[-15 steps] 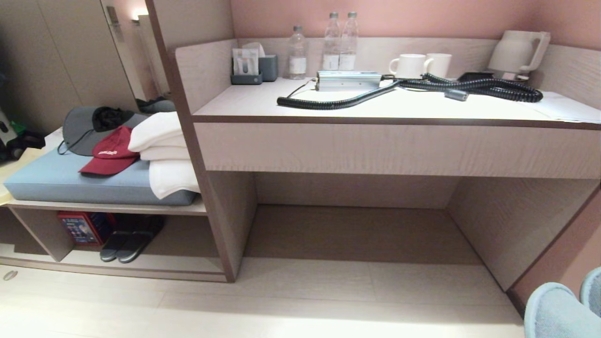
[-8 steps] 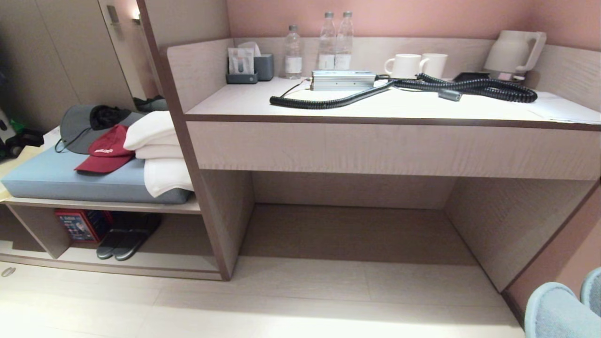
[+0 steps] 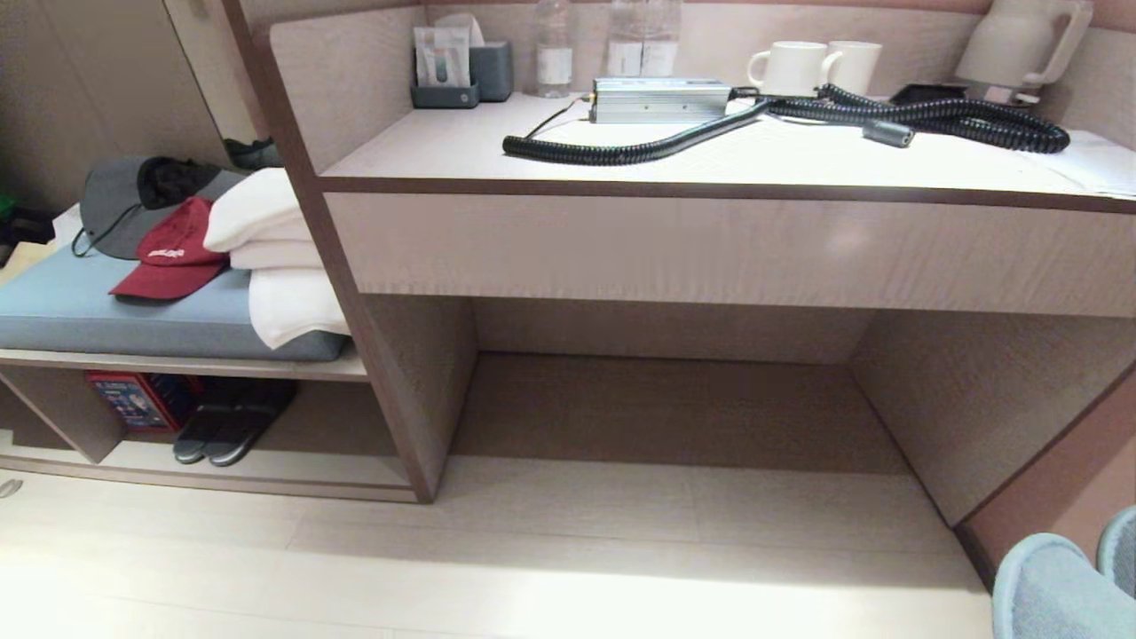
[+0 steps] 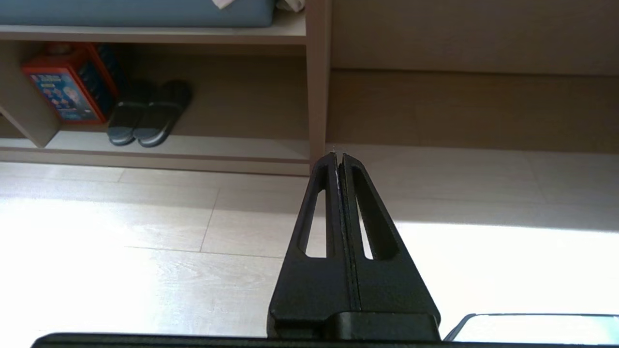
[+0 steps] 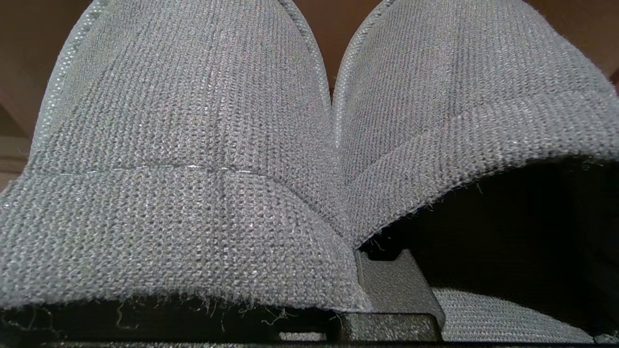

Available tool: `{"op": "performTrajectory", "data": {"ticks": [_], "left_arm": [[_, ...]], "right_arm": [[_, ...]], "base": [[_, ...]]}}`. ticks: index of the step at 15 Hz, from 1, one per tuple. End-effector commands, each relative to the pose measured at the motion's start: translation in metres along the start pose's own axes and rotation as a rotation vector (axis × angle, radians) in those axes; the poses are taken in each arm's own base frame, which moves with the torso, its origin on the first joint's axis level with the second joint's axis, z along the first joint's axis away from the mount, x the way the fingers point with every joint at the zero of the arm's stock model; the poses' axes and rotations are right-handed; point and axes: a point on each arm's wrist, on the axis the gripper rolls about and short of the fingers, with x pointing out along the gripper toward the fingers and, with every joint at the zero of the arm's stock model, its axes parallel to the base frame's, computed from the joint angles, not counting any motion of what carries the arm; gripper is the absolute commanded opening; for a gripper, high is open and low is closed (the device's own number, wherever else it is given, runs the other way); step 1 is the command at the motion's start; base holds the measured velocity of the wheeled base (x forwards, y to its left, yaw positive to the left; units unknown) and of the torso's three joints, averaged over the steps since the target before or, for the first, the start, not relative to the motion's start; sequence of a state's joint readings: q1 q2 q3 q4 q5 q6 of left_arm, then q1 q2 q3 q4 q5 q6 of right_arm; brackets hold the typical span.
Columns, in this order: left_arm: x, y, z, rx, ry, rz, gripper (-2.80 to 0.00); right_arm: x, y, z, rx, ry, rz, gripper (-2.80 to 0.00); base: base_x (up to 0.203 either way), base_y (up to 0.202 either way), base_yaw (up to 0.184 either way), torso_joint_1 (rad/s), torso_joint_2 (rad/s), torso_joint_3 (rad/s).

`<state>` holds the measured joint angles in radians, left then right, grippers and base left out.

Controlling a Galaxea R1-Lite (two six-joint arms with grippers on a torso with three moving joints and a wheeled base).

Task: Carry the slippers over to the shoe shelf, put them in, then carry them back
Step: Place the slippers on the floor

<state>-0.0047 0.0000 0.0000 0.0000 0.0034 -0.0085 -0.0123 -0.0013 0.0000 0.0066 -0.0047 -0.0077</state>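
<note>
Pale wood flooring runs before the low beige shoe shelf (image 3: 266,484) at left, while the right gripper (image 5: 387,290), low at right, is clamped on the grey-blue slippers (image 3: 1056,586) and the left gripper (image 4: 338,162) is closed, empty.

Pale plank floor (image 3: 568,568), sunlit

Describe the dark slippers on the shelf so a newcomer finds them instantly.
Left of the long desk sits a bench with a blue cushion. In the open cubby beneath it, the dark slippers lie side by side, right of a red box.
</note>
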Motion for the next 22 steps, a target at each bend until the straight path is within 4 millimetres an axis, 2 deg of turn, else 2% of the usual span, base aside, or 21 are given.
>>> {"op": "performTrajectory", "data": {"ticks": [1,22], "left_arm": [[0.0001,0.0,-0.0004,-0.001,0.002,0.0,-2.8],[0.0001,0.0,-0.0004,-0.001,0.002,0.0,-2.8]], "right_arm": [[-0.0001,-0.0001,-0.0005,0.0,-0.002,-0.003,-2.8],[-0.0001,-0.0003,0.0,0.025,-0.007,-0.012,-2.8]], "base": [[0.0,0.0,0.0,0.0,0.0,-0.203],[0.0,0.0,0.0,0.004,0.0,-0.198]]}}
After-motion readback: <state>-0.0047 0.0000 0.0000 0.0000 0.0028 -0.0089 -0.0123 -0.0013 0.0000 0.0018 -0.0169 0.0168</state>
